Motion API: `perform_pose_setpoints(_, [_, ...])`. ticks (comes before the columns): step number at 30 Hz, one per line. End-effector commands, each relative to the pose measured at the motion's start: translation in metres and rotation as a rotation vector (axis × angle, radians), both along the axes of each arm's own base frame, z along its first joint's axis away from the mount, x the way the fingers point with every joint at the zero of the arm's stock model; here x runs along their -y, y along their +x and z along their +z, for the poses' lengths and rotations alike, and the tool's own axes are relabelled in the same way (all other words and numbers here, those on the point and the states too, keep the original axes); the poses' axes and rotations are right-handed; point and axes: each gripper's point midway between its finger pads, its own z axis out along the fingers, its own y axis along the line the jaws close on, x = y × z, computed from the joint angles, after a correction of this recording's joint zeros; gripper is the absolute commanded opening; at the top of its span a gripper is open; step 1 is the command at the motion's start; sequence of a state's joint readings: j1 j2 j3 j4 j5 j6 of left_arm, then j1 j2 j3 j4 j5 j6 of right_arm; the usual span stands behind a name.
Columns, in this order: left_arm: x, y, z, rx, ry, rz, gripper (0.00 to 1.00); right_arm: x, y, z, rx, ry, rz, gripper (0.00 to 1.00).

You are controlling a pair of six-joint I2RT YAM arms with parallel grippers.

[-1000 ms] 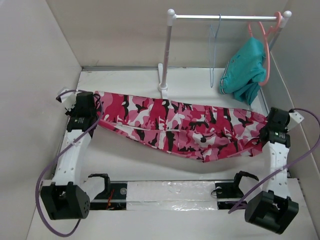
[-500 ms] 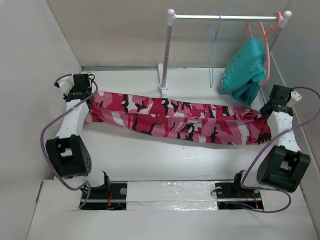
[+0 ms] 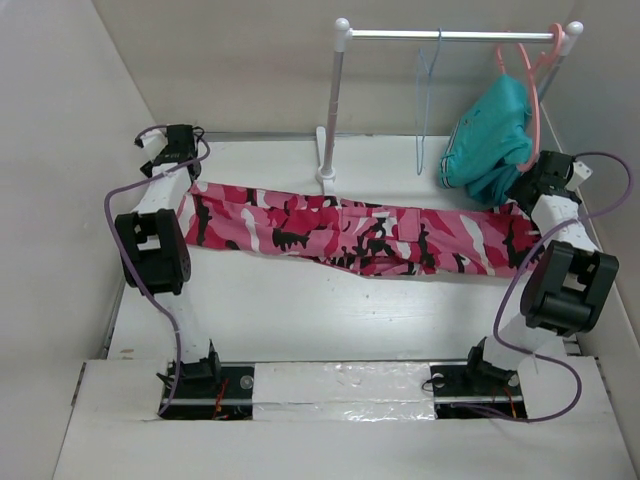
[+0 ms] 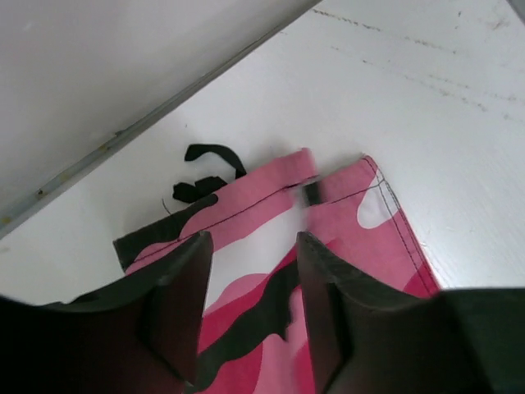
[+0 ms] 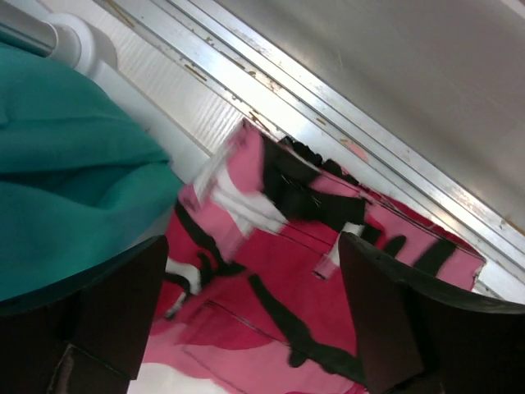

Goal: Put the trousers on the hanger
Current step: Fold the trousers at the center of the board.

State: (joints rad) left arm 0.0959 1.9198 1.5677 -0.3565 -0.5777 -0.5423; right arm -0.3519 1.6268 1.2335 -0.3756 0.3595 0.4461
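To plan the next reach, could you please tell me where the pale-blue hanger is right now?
In the top view, the pale-blue hanger hangs on the rail, near its middle, just left of the teal garment.

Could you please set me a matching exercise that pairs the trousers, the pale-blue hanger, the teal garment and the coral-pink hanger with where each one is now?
Things:
1. trousers
2. pale-blue hanger
3. teal garment
4. coral-pink hanger

Places:
A. hanging bare on the rail
B. spread lengthwise on the table
C. at the rail's right end, carrying cloth
D. draped on a hanger

Pairs: 1-B; 2-A; 3-D; 4-C
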Motion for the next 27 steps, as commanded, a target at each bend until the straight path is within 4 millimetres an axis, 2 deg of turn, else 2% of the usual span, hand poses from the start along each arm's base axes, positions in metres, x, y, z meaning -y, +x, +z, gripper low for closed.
perform_pose_setpoints(1, [-0.001, 0.013, 0.024, 0.049, 0.011, -0.011, 0.49, 0.007, 0.025, 0.039, 0.135, -0.050, 0.020, 0.97])
perform_pose_setpoints(2, [0.006, 0.014, 0.032, 0.073, 0.010, -0.026, 0.59, 0.003, 0.020, 0.033, 0.135, -0.044, 0.027, 0.98])
perform_pose_setpoints(3, [0.008, 0.014, 0.036, 0.093, 0.005, -0.035, 0.63, -0.004, 0.017, 0.050, 0.186, -0.057, 0.042, 0.99])
perform_pose_setpoints(4, [0.010, 0.011, 0.033, 0.111, -0.004, -0.046, 0.66, -0.005, 0.017, 0.059, 0.233, -0.069, 0.048, 1.00])
perform_pose_setpoints(5, [0.018, 0.007, 0.051, 0.161, -0.008, -0.064, 0.69, -0.010, 0.012, 0.063, 0.257, -0.070, 0.061, 1.00])
perform_pose_setpoints(6, [0.020, 0.003, 0.054, 0.182, -0.016, -0.069, 0.69, -0.016, 0.001, 0.050, 0.242, -0.058, 0.076, 1.00])
perform_pose_setpoints(7, [0.025, -0.006, 0.044, 0.184, -0.044, -0.075, 0.69, -0.025, -0.006, 0.073, 0.315, -0.081, 0.097, 1.00])
perform_pose_setpoints(8, [0.028, -0.016, 0.060, 0.232, -0.056, -0.083, 0.64, -0.032, -0.014, 0.074, 0.335, -0.076, 0.118, 1.00])
perform_pose_setpoints(9, [0.032, -0.021, 0.059, 0.247, -0.071, -0.098, 0.59, -0.041, -0.022, 0.075, 0.354, -0.076, 0.139, 0.98])
perform_pose_setpoints(10, [0.041, -0.035, 0.040, 0.221, -0.109, -0.123, 0.55, -0.050, -0.043, 0.075, 0.395, -0.087, 0.149, 0.79])
perform_pose_setpoints(11, [0.045, -0.045, 0.048, 0.256, -0.129, -0.125, 0.52, -0.067, -0.048, 0.074, 0.425, -0.079, 0.203, 0.64])
perform_pose_setpoints(12, [0.049, -0.050, 0.041, 0.252, -0.138, -0.146, 0.52, -0.077, -0.057, 0.070, 0.447, -0.077, 0.230, 0.47])
perform_pose_setpoints(13, [0.052, -0.059, 0.025, 0.225, -0.151, -0.159, 0.51, -0.087, -0.069, 0.047, 0.444, -0.066, 0.254, 0.14])
perform_pose_setpoints(14, [0.048, -0.064, 0.017, 0.196, -0.157, -0.143, 0.46, -0.101, -0.077, 0.063, 0.533, -0.074, 0.307, 0.03])
perform_pose_setpoints(15, [0.044, -0.067, 0.008, 0.162, -0.169, -0.127, 0.43, -0.107, -0.083, 0.060, 0.554, -0.068, 0.327, 0.00])
perform_pose_setpoints(16, [0.036, -0.073, -0.002, 0.109, -0.208, -0.108, 0.42, -0.111, -0.091, 0.052, 0.539, -0.060, 0.340, 0.00])
perform_pose_setpoints(17, [0.033, -0.076, -0.022, 0.049, -0.237, -0.091, 0.40, -0.116, -0.099, 0.049, 0.541, -0.064, 0.363, 0.00])
perform_pose_setpoints(20, [0.026, -0.089, -0.048, -0.020, -0.274, -0.073, 0.39, -0.112, -0.118, 0.019, 0.428, -0.071, 0.340, 0.00])
perform_pose_setpoints(21, [0.026, -0.092, -0.051, -0.027, -0.272, -0.073, 0.40, -0.109, -0.122, 0.012, 0.404, -0.076, 0.332, 0.04])
perform_pose_setpoints(22, [0.027, -0.093, -0.054, -0.028, -0.275, -0.079, 0.42, -0.106, -0.127, 0.002, 0.373, -0.062, 0.318, 0.21])
perform_pose_setpoints(23, [0.029, -0.093, -0.055, -0.028, -0.284, -0.089, 0.52, -0.106, -0.129, -0.006, 0.361, -0.043, 0.317, 0.32])
perform_pose_setpoints(24, [0.031, -0.093, -0.058, -0.036, -0.294, -0.098, 0.55, -0.104, -0.132, -0.019, 0.341, -0.020, 0.309, 0.44])
perform_pose_setpoints(25, [0.034, -0.093, -0.065, -0.054, -0.311, -0.103, 0.59, -0.100, -0.133, -0.022, 0.349, -0.004, 0.300, 0.63])
perform_pose_setpoints(27, [0.035, -0.094, -0.076, -0.082, -0.318, -0.105, 0.62, -0.094, -0.135, -0.030, 0.355, 0.016, 0.264, 0.74])
